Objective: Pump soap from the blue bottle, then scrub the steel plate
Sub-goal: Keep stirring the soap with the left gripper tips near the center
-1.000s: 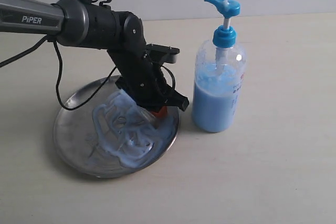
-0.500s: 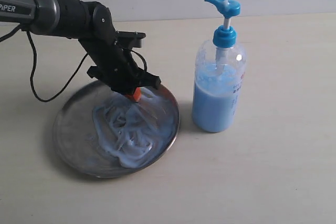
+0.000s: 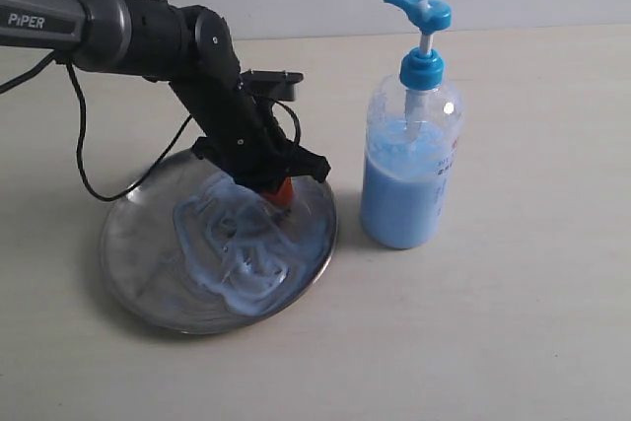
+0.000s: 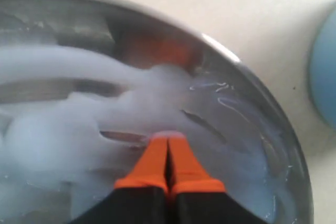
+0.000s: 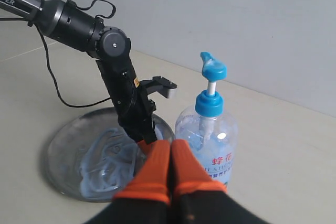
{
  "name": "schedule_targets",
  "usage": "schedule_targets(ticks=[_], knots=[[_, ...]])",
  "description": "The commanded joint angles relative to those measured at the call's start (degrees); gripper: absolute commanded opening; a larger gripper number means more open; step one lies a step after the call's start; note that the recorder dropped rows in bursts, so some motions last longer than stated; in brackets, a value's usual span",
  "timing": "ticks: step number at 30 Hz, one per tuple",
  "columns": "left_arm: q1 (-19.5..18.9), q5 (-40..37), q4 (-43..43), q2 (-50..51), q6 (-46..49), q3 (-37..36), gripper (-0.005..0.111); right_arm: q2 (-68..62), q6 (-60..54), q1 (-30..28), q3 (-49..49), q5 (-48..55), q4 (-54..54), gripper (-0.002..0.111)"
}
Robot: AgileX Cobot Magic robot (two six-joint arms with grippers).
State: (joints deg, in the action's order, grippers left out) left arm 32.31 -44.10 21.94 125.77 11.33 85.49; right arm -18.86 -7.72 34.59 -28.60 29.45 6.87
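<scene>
Pressing closed, empty orange tips into the soap (image 4: 58,129), the left gripper (image 4: 168,144) should sweep lightly toward bare patches of the steel plate (image 3: 126,239), which lies just beside the blue bottle (image 3: 404,189); the right gripper (image 5: 171,153), also closed, hangs clear.

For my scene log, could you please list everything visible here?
plate: one, shiny steel, on the table
soap: smears, pale blue, across the plate and inside the bottle
bottle: one, clear with blue pump, upright beside the plate
table: one, beige, under everything
cable: one, black, looping from the left arm
left end effector: one, black and orange, shut, tips at the plate's soap
right end effector: one, black and orange, shut, clear of plate and bottle
</scene>
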Motion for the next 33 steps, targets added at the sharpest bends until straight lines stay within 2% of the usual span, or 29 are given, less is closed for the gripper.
schedule_targets(ticks=[1,11,21,33], knots=[[-1.2,2.6,-1.7,-2.4,-0.5,0.0,0.0,0.2,-0.1,0.0,0.3,-0.7,-0.3,0.0],[-7.2,3.5,-5.6,-2.5,-6.1,0.0,0.0,0.2,-0.1,0.0,0.3,-0.5,-0.3,0.0],[-7.7,2.0,-6.0,0.0,-7.5,0.0,0.0,0.2,-0.1,0.0,0.3,-0.7,-0.3,0.0],[-7.3,1.8,0.2,1.5,-7.1,0.0,0.0,0.2,-0.1,0.0,0.3,-0.7,-0.4,0.0]])
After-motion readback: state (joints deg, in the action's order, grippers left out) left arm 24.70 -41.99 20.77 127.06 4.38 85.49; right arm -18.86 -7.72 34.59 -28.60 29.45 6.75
